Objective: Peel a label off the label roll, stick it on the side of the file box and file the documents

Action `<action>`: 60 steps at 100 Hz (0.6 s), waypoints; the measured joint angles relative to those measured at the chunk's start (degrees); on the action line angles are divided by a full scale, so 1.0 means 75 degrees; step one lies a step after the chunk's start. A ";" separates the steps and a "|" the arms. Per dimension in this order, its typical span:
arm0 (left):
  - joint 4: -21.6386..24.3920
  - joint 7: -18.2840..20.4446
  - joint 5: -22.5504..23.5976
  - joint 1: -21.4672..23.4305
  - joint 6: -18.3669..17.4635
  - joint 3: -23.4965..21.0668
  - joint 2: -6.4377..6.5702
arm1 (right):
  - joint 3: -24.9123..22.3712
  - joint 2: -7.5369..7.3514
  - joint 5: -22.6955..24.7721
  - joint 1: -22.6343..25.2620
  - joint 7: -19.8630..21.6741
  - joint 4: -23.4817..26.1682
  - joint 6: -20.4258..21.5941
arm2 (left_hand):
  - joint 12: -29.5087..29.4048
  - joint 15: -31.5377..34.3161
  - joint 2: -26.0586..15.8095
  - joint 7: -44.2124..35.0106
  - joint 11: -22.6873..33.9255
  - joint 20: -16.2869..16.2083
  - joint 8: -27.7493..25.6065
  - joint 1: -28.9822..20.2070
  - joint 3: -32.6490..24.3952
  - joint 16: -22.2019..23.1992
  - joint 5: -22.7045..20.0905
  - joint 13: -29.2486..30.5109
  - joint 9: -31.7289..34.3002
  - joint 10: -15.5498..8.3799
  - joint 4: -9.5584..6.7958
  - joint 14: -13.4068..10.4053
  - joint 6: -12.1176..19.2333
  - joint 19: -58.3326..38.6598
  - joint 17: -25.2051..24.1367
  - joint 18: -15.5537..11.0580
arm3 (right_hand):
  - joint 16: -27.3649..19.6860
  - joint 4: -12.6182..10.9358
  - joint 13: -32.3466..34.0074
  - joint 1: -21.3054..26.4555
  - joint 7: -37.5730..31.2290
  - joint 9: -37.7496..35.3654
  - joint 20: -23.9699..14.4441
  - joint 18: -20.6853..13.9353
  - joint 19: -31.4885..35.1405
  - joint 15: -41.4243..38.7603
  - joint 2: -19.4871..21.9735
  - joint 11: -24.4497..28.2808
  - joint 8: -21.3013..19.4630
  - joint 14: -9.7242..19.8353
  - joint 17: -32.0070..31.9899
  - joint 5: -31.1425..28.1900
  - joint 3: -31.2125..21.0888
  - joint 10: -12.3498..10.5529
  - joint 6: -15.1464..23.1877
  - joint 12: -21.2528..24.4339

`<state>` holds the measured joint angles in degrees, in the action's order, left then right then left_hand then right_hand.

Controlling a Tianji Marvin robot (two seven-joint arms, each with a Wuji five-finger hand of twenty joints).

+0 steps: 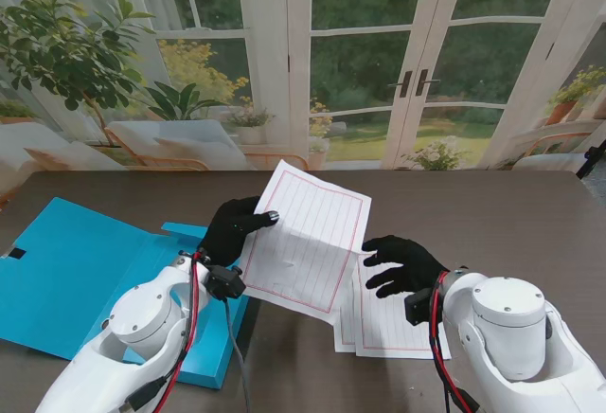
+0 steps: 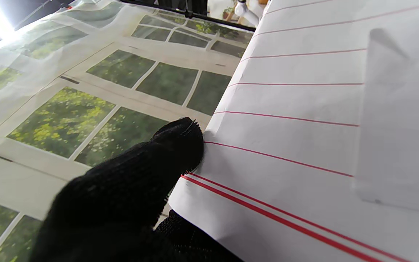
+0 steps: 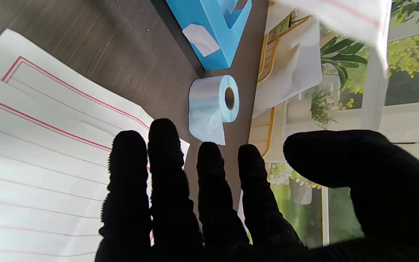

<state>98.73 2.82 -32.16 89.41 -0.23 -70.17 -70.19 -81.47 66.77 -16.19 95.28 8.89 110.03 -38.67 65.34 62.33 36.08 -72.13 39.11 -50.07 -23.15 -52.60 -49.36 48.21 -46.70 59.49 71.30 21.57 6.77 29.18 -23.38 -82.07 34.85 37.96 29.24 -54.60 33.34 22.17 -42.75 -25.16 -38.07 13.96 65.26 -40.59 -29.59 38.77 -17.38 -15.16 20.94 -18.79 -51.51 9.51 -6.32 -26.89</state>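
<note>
Lined sheet: white paper with red ruling and a red border, lifted off the table and tilted, pinched at its left edge by the left hand; the left wrist view shows a black-gloved fingertip pressed against the paper's edge.
Remaining documents: a small stack of the same lined sheets, flat on the table near the robot, right of centre; partly under the lifted sheet in the stand view; seen also from the right wrist.
Right hand: black glove, palm down, fingers spread and empty, hovering over the far edge of the stack; whether it touches the paper cannot be told.
File box: blue, lying open on the left part of the table; a white label sits on its side wall in the right wrist view.
Label roll: pale blue, lying on its side just beside the box's end, a loose strip trailing from it; hidden behind the lifted sheet in the stand view.
Table: dark wood grain.
Backdrop: printed garden windows and doors.
</note>
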 measured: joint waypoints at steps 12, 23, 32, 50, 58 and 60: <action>0.0470 -0.0060 0.0349 0.0417 0.0275 -0.0561 0.0023 | 0.0086 -0.0066 0.0727 0.0015 0.0115 -0.0053 0.0351 | 0.0070 0.0001 0.0001 0.0000 0.0000 -0.0071 0.0000 0.0000 0.0000 0.0081 0.0000 0.0000 0.0000 0.0002 0.0000 0.0006 -0.0002 -0.0001 0.0000 0.0012 | -0.0216 0.0615 -0.0219 -0.0424 0.0000 0.0271 0.0055 0.0000 -0.0423 0.0476 0.0188 -0.0023 0.0199 0.0008 0.0000 0.0083 0.0198 0.0021 0.0087 0.0113; 0.0847 -0.0077 0.0613 0.0824 0.0515 -0.1167 0.0066 | 0.0083 -0.0135 0.0847 0.0058 0.0187 -0.0117 0.0713 | 0.0078 0.0001 0.0001 0.0000 0.0000 -0.0078 0.0000 0.0000 0.0000 0.0098 0.0000 0.0000 0.0000 0.0003 0.0000 0.0015 -0.0003 -0.0001 0.0000 0.0027 | -0.0312 0.1291 -0.0446 -0.0840 -0.0021 0.0456 0.0056 0.0000 -0.0742 0.0771 0.0398 -0.0113 0.0278 0.0091 0.0000 0.0063 0.0375 0.0021 0.0198 0.0186; 0.1069 -0.0069 0.0707 0.1122 0.0699 -0.1665 0.0114 | 0.0091 -0.0175 0.1057 0.0086 0.0212 -0.0135 0.0901 | 0.0083 0.0001 0.0001 0.0000 0.0000 -0.0096 0.0000 0.0000 0.0000 0.0163 0.0001 0.0000 0.0000 0.0004 0.0000 0.0018 -0.0005 -0.0002 -0.0001 0.0036 | -0.0397 0.1701 -0.0511 -0.1317 -0.0019 0.0416 0.0056 0.0000 -0.0980 0.0987 0.0486 -0.0113 0.0282 0.0137 0.0000 0.0174 0.0377 0.0021 0.0297 0.0191; 0.1202 -0.0085 0.1049 0.1519 0.0930 -0.2386 0.0184 | 0.0164 -0.0219 0.1405 0.0116 0.0193 -0.0153 0.1098 | 0.0088 0.0003 0.0001 0.0000 0.0000 -0.0135 0.0000 0.0000 0.0000 0.0183 0.0008 -0.0004 0.0000 0.0004 0.0000 0.0022 -0.0006 -0.0004 -0.0014 0.0040 | -0.0443 0.1774 -0.0513 -0.1473 -0.0008 0.0416 0.0057 -0.0003 -0.1073 0.1060 0.0582 -0.0114 0.0287 0.0143 0.0000 0.0138 0.0369 0.0013 0.0366 0.0191; 0.1203 -0.0099 0.1114 0.1636 0.1094 -0.2633 0.0193 | 0.0186 -0.0220 0.1383 0.0130 0.0177 -0.0151 0.1096 | 0.0092 0.0004 0.0001 0.0000 0.0000 -0.0170 0.0000 0.0000 0.0000 0.0190 0.0011 -0.0008 0.0000 0.0005 0.0000 0.0028 -0.0006 -0.0005 -0.0058 0.0049 | -0.0445 0.1774 -0.0513 -0.1473 -0.0008 0.0416 0.0057 -0.0003 -0.1077 0.1067 0.0582 -0.0114 0.0287 0.0143 0.0000 0.0138 0.0366 0.0013 0.0368 0.0191; 0.1199 -0.0099 0.1143 0.1657 0.1148 -0.2683 0.0197 | 0.0193 -0.0219 0.1383 0.0134 0.0170 -0.0149 0.1094 | 0.0096 0.0004 0.0001 0.0000 0.0000 -0.0171 0.0000 0.0000 0.0000 0.0192 0.0011 -0.0009 0.0000 0.0005 0.0000 0.0029 -0.0006 -0.0005 -0.0063 0.0053 | -0.0445 0.1774 -0.0513 -0.1473 -0.0008 0.0416 0.0057 -0.0003 -0.1077 0.1067 0.0582 -0.0114 0.0287 0.0143 0.0000 0.0138 0.0366 0.0013 0.0368 0.0191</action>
<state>107.72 2.08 -23.59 101.83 8.37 -90.30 -68.71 -80.02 65.12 -5.82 96.29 10.17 108.91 -30.46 66.06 62.36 36.09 -72.13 39.11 -51.35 -23.15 -52.60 -49.36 49.66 -46.61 59.42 71.30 21.60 6.77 29.40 -23.43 -82.10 34.38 38.36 25.91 -41.29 29.49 11.12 -42.81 -22.05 -37.65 13.93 57.18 -32.58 -25.23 37.91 -15.23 -14.09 20.94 -17.75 -48.77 9.60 -3.56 -25.46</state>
